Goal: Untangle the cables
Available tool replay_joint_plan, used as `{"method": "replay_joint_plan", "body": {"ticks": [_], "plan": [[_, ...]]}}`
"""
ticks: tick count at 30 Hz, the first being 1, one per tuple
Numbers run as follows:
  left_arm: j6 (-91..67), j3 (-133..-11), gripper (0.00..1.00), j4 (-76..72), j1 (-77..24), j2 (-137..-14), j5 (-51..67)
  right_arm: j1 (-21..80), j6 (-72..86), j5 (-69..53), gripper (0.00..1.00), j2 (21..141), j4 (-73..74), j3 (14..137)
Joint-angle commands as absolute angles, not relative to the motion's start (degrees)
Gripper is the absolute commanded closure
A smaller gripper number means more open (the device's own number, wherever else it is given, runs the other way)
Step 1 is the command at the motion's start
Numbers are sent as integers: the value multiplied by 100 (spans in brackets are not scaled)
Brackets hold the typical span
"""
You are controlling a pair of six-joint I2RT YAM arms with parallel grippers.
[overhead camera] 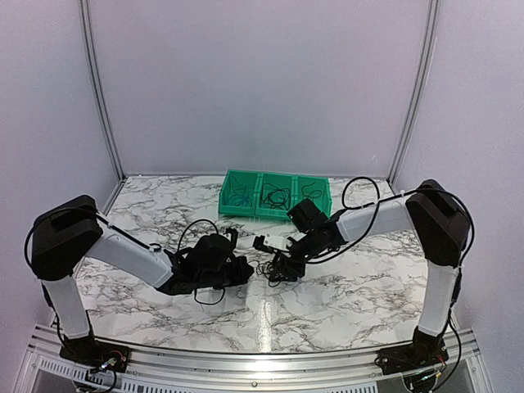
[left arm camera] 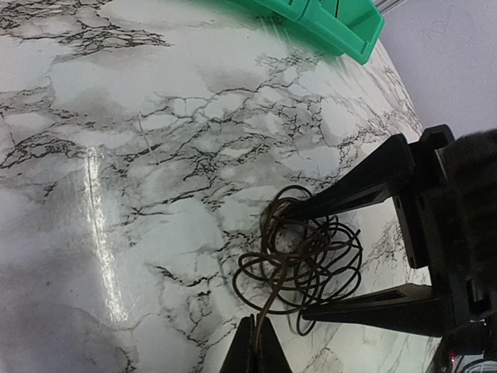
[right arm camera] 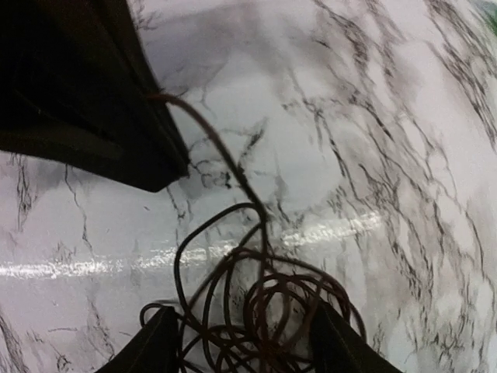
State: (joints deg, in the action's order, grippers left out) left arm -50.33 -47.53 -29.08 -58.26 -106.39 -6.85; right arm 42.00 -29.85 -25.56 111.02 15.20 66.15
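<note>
A small clump of thin dark cables (overhead camera: 268, 272) lies on the marble table between my two grippers. In the left wrist view the clump (left arm camera: 304, 260) is a bundle of overlapping loops. My left gripper (left arm camera: 258, 322) is shut on one strand that leads out of it. My right gripper (right arm camera: 242, 311) is open, with its fingers (right arm camera: 155, 346) on either side of the clump (right arm camera: 272, 311), low to the table. In the top view the left gripper (overhead camera: 248, 270) and the right gripper (overhead camera: 282, 264) almost meet over the clump.
A green three-compartment bin (overhead camera: 242, 211) stands at the back middle of the table, with loose cable loops in its compartments; its corner shows in the left wrist view (left arm camera: 365, 43). The marble table (overhead camera: 344, 295) extends to both sides and the front.
</note>
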Motion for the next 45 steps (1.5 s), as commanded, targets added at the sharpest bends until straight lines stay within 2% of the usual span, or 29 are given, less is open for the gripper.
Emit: {"method": "replay_joint_plan", "body": {"ticks": [1, 5, 6, 8, 11, 16, 22, 24, 32, 33, 37, 39, 45], "plan": [[-4988, -4479, 100, -3102, -5892, -10126, -966, 4381, -2810, -2205, 49, 11404, 1567, 6925], [-4944, -3908, 100, -3080, -5897, -9274, -1288, 4384, -2856, -2021, 64, 11535, 1633, 6964], [-4952, -3655, 100, -3070, -5897, -8966, -1357, 4383, -2888, -1994, 75, 11573, 1686, 6988], [-4950, -3270, 100, -2995, -5897, -8321, -1560, 4376, -2941, -1973, 87, 11660, 1810, 7063], [-4782, -3004, 100, -2404, -5897, -7244, -1972, 4381, -2999, -1995, 90, 11759, 1937, 7146], [-4206, -3478, 100, -329, -5897, -5529, -3134, 4384, -3016, -1933, 95, 11952, 2109, 7276], [-3383, -4363, 100, 1157, -5893, -4115, -4182, 4379, -2993, -1758, 90, 12005, 2136, 7319], [-3182, -4663, 100, 1451, -5897, -3932, -4450, 4377, -2973, -1660, 85, 12034, 2140, 7333], [-2808, -5265, 100, 1861, -5897, -3883, -4716, 4362, -2929, -1423, 82, 12151, 2247, 7427], [-2786, -5298, 100, 1874, -5897, -3887, -4724, 4367, -2904, -1390, 79, 12161, 2242, 7427], [-2640, -5429, 100, 1920, -5893, -3905, -4848, 4333, -2818, -1311, 56, 12221, 2305, 7497], [-2602, -5484, 100, 1967, -5890, -3960, -4864, 4300, -2788, -1296, 53, 12204, 2319, 7514], [-2765, -5429, 100, 1987, -5894, -4198, -4599, 4215, -2857, -1337, 53, 12024, 2329, 7495]]}}
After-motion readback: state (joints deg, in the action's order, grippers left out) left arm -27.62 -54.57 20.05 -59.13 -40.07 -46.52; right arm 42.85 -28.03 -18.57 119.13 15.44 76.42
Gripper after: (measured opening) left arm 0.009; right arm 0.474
